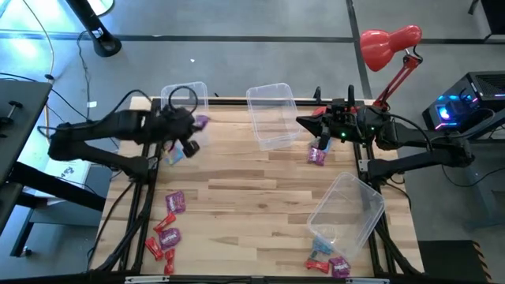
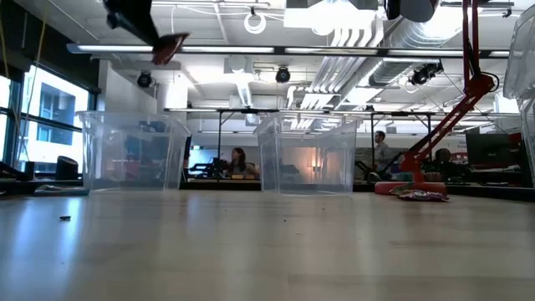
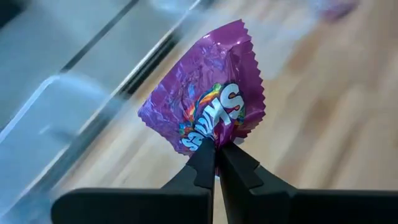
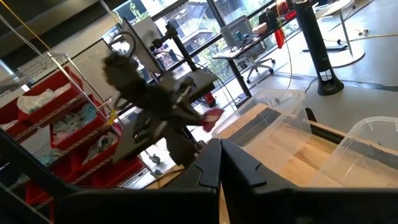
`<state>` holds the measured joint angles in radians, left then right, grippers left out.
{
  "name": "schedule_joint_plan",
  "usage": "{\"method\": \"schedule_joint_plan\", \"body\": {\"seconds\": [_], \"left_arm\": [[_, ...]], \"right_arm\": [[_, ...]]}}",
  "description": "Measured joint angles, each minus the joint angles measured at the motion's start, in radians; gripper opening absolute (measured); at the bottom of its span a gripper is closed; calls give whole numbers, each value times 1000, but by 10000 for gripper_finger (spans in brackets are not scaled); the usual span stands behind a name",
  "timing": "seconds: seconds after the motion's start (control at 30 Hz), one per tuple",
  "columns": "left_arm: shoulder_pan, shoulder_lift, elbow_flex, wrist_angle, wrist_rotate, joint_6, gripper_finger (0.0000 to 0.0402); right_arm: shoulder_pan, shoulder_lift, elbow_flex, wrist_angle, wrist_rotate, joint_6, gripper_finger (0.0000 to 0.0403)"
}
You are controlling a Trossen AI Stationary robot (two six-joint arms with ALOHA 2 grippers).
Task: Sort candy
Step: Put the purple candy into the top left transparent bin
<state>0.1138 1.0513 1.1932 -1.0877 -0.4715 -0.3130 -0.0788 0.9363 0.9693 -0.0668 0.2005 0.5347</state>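
Note:
My left gripper point(image 1: 196, 125) is up in the air by the near wall of the left clear bin point(image 1: 185, 99), shut on a purple-magenta candy packet point(image 3: 208, 99). The low view shows it high above the table point(image 2: 167, 46). My right gripper point(image 1: 302, 121) hovers shut and empty beside the middle bin point(image 1: 272, 114). One purple packet point(image 1: 317, 155) lies flat on the table below the right arm. More purple and red candies point(image 1: 167, 229) lie near the table's front left. A blue one point(image 1: 175, 155) lies under the left arm. My left gripper pinches the purple packet between its two fingers at one edge point(image 3: 211, 142), only at the fingertips point(image 3: 202, 158). The rest of the packet stands out beyond the fingertips, crinkled and lifted clear of the table.
A third clear bin point(image 1: 347, 209) stands at an angle at the front right, with several candies point(image 1: 327, 263) beside it. A red desk lamp point(image 1: 390, 47) stands at the far right corner. Bare wood spans the table's middle point(image 1: 252, 197). People sit in the room behind point(image 2: 238, 163).

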Motion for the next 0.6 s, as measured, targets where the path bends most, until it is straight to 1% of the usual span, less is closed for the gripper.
{"method": "schedule_joint_plan", "body": {"seconds": [0.1,0.17,0.27,0.4,0.43,0.5,0.57,0.6], "left_arm": [[118,30,-15,-107,7,15,4],[184,54,-44,-142,-10,46,16],[268,95,-72,-132,-17,110,50],[346,150,-73,-126,-4,152,110],[359,159,-73,-127,13,156,126],[380,164,-73,-134,78,157,156],[389,161,-73,-141,172,129,182],[389,157,-71,-147,234,99,193]], "right_arm": [[0,0,0,0,0,-2,0],[0,0,0,0,0,-12,0],[0,0,0,0,14,-18,0],[0,0,0,1,38,-17,0],[0,0,0,1,38,-17,0],[1,0,0,1,35,-16,0],[1,0,0,1,34,-16,0],[1,0,0,1,34,-16,0]]}}
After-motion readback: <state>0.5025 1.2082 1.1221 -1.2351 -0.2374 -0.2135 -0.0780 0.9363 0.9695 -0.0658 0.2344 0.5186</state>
